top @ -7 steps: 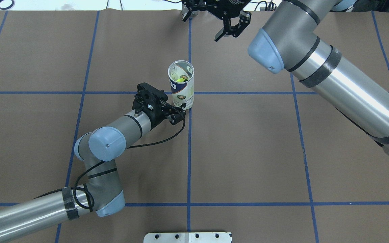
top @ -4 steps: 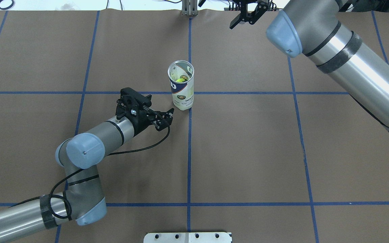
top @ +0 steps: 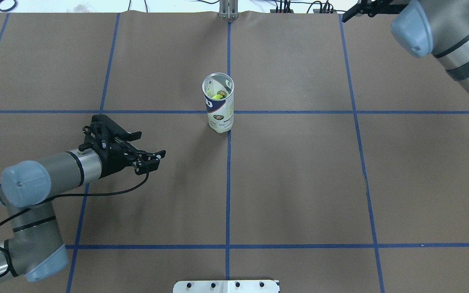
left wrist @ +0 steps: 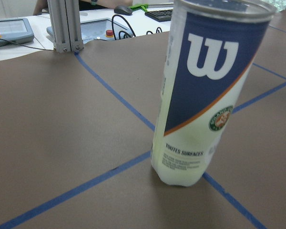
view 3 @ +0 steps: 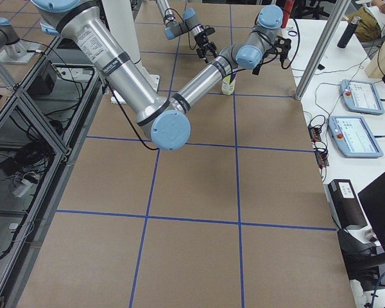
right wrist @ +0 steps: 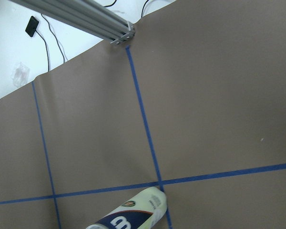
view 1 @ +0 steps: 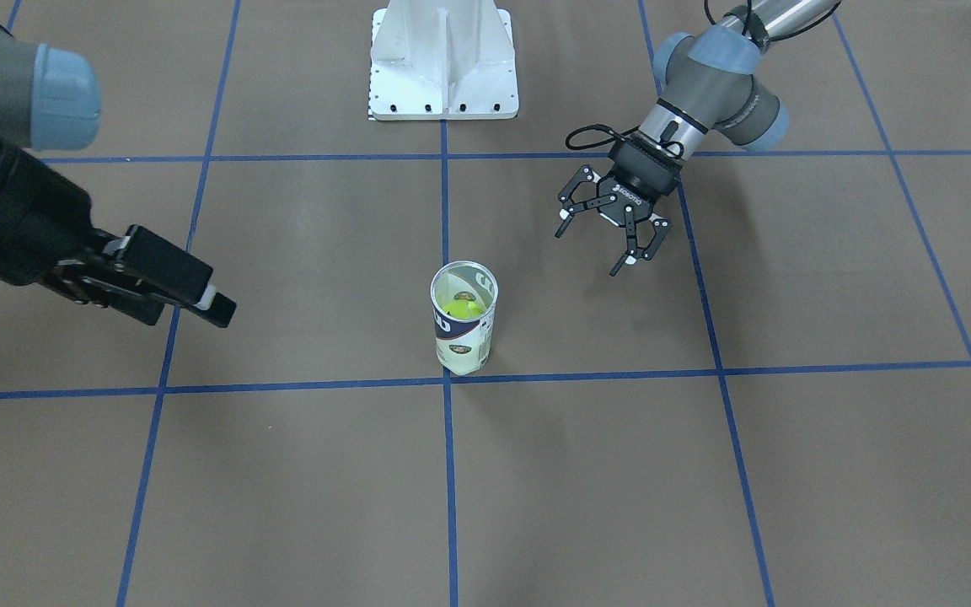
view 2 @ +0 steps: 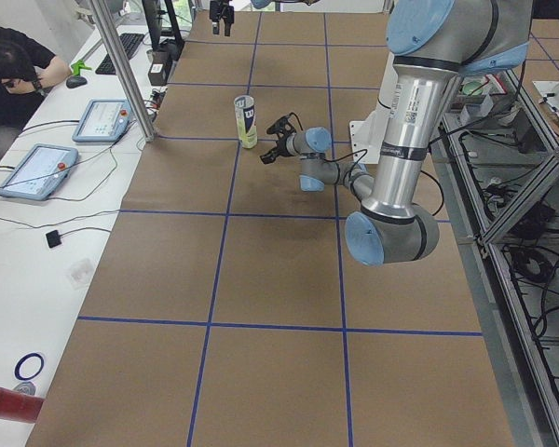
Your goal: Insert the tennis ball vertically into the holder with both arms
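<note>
The holder (view 1: 462, 341) is a clear can with a white and navy "W" label, standing upright and alone at the table's centre (top: 220, 116). A yellow-green tennis ball (view 1: 462, 308) lies inside it and shows through the open top (top: 217, 97). My left gripper (top: 155, 159) is open and empty, low over the table, well to the left of the holder (view 1: 591, 253). The left wrist view fills with the holder (left wrist: 205, 95). My right gripper (view 1: 186, 310) is open and empty, raised and far off at the table's back right (top: 354, 9). The holder's base shows in the right wrist view (right wrist: 133, 217).
The white robot base (view 1: 443, 59) stands at the robot's edge of the table. An aluminium post (top: 228, 10) rises at the far edge, with tablets (view 2: 37, 168) and a seated operator (view 2: 9, 65) beyond it. Blue tape lines grid the brown table.
My left gripper has drawn back to the left, away from the holder. My right arm has swung further right and toward the far edge. The holder has not moved.
</note>
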Action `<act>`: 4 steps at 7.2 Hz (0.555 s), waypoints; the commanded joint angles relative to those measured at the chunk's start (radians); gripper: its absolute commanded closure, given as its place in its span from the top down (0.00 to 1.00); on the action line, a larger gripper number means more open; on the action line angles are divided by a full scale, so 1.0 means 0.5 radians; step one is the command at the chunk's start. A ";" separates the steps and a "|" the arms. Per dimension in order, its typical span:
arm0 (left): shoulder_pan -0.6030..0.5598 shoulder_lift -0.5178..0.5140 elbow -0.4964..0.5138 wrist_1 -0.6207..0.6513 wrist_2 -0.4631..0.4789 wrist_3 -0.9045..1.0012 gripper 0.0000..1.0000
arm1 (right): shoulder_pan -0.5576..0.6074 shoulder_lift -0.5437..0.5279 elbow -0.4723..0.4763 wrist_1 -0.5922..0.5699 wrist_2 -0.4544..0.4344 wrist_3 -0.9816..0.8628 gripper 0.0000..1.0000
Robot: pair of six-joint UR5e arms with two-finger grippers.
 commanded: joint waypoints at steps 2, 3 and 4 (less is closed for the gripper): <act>-0.665 -0.048 -0.024 0.593 -0.990 0.003 1.00 | 0.186 -0.512 0.083 0.000 0.020 -0.722 0.98; -0.890 -0.140 -0.015 0.785 -1.092 0.070 0.99 | 0.238 -0.589 0.046 0.000 -0.004 -0.888 0.99; -0.959 -0.141 0.015 0.972 -1.084 0.225 1.00 | 0.293 -0.636 -0.006 -0.006 -0.074 -1.111 0.99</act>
